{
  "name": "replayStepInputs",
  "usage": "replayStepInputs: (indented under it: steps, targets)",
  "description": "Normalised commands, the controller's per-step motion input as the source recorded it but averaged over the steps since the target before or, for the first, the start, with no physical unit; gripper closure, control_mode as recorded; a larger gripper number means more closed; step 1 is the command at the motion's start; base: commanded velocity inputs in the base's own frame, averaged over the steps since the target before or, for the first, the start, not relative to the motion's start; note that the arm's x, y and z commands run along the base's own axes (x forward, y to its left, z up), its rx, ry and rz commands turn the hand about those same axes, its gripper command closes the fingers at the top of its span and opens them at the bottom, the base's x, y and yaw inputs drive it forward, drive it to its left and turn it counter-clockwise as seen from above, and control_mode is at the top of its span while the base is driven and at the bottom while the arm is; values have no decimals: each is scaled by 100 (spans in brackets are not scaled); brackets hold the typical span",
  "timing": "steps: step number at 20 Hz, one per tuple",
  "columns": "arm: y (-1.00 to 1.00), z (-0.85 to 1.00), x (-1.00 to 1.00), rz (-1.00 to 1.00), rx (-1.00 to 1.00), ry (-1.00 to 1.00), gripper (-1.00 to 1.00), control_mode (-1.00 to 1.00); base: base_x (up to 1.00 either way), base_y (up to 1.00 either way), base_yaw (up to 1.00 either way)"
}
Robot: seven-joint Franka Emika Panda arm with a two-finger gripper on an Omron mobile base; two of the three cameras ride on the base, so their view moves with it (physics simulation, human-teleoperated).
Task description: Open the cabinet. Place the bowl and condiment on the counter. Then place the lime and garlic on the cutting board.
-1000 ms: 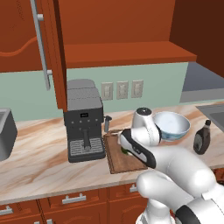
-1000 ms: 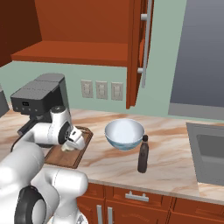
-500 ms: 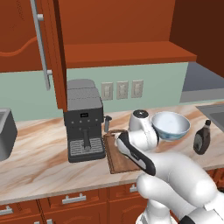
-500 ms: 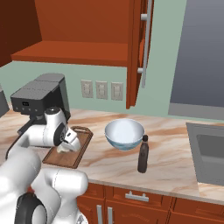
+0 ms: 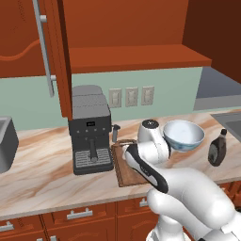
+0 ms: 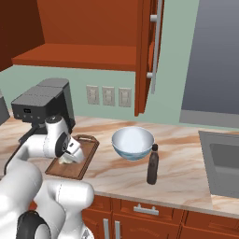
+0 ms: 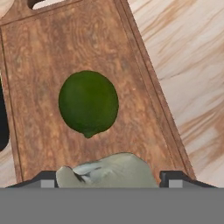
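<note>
Gripper jaws spread, straddling garlic low over cutting board; whether the tips touch it can't be told. Lime lies just beside, mid-board. Risk: a retract that clips the garlic may roll it into the lime or off the rim. Bowl and condiment stand on veined counter; cabinet open, coffee machine adjacent.

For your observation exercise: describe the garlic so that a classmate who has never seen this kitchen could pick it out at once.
Find the black coffee machine on the marbled counter; right beside it lies the dark wooden cutting board. Two small things sit on it: the garlic is the pale, greenish-white, lumpy bulb, while its neighbour, the lime, is smooth and dark green.
</note>
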Motion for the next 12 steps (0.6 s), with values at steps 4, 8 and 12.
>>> replayStepInputs:
  steps: [4, 8, 12]
  targets:
    - [5, -8, 12, 0, 0, 0, 100, -100, 0, 0, 0]
    - [0, -18, 12, 0, 0, 1, 100, -100, 0, 0, 0]
    - [0, -28, 7, 0, 0, 3, 100, -100, 0, 0, 0]
